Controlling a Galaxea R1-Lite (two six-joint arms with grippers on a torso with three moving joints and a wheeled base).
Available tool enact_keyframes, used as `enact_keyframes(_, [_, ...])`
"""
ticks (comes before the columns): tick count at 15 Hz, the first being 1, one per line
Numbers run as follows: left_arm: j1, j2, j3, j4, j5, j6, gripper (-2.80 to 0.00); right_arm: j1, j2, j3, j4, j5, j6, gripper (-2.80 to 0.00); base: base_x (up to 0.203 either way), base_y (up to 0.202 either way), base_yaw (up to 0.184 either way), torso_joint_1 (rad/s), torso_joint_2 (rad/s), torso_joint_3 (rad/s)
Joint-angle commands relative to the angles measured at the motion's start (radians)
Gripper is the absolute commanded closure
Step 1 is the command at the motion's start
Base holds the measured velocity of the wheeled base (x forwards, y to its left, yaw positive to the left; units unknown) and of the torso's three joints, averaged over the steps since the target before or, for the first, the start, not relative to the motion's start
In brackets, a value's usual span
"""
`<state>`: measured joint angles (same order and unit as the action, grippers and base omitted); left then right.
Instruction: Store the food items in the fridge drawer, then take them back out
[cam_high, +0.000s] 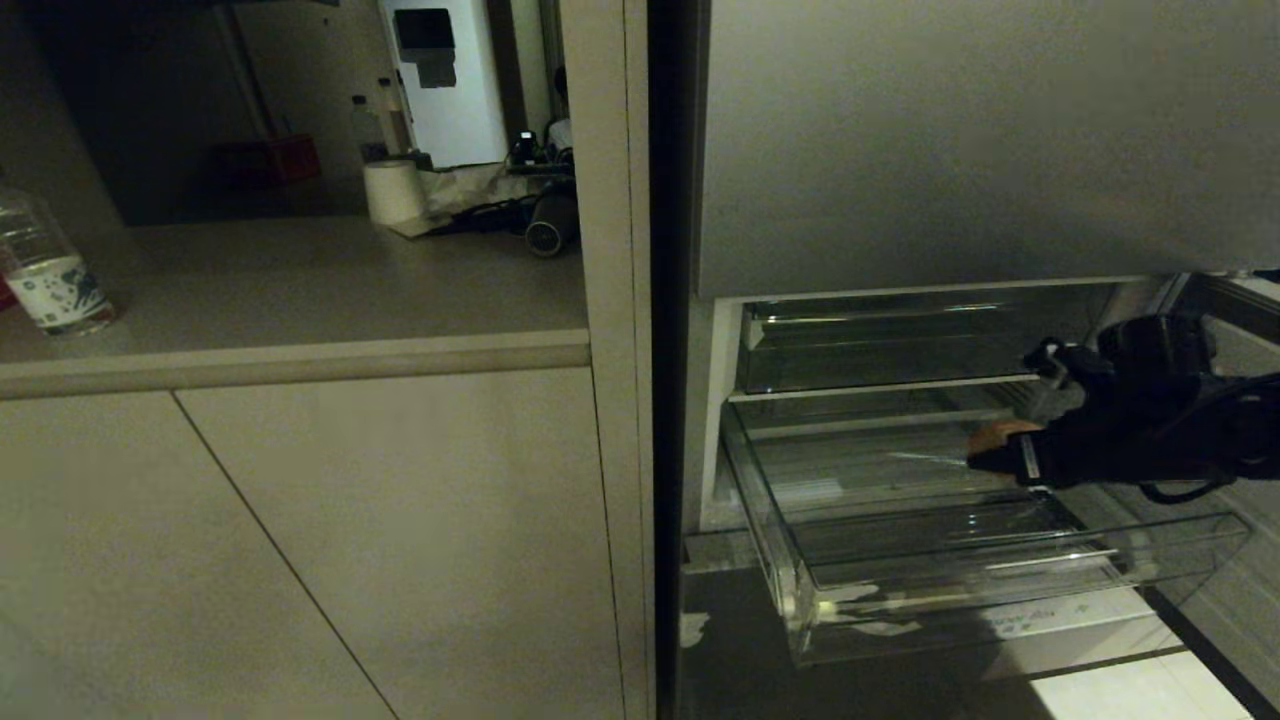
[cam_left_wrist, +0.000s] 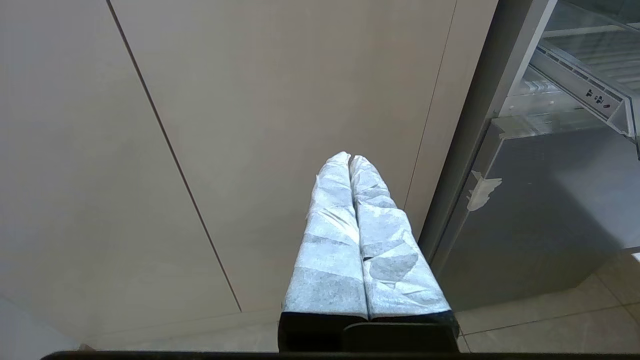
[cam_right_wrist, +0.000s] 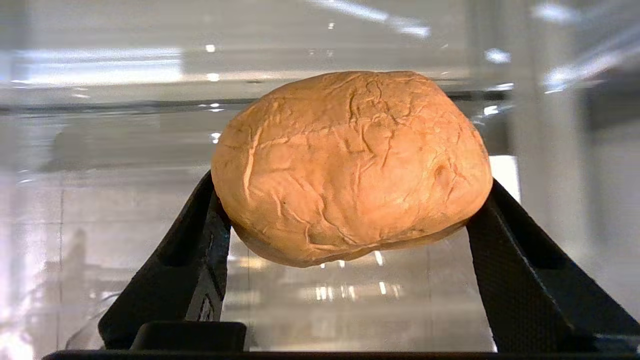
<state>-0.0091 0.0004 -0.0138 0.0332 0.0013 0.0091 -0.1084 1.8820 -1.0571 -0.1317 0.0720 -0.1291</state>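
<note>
Tan and crusty, a bread roll (cam_right_wrist: 351, 165) sits crosswise between the right gripper's (cam_right_wrist: 350, 220) wide-spread fingers, which press on both its ends, above the clear fridge drawer (cam_high: 960, 590) pulled out below. The left gripper (cam_left_wrist: 350, 165), fingers pressed together and empty, hangs well apart by the cupboard front (cam_left_wrist: 250, 100).

Head view looks down at the pulled-out fridge drawer (cam_high: 960, 590); right wrist view sits close inside it; left wrist view faces cabinet fronts (cam_left_wrist: 250, 100).
</note>
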Motion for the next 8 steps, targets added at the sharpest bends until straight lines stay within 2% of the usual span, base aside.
enact_keyframes(1, [0.000, 0.000, 0.000, 0.001, 0.000, 0.000, 0.00, -0.010, -0.199, 0.073, -0.001, 0.000, 0.000, 0.00, 0.000, 0.000, 0.000, 0.000, 0.00, 0.000])
enact_keyframes(8, [0.000, 0.000, 0.000, 0.001, 0.000, 0.000, 0.00, -0.065, -0.629, 0.323, 0.001, -0.039, 0.010, 0.00, 0.000, 0.000, 0.000, 0.000, 0.00, 0.000])
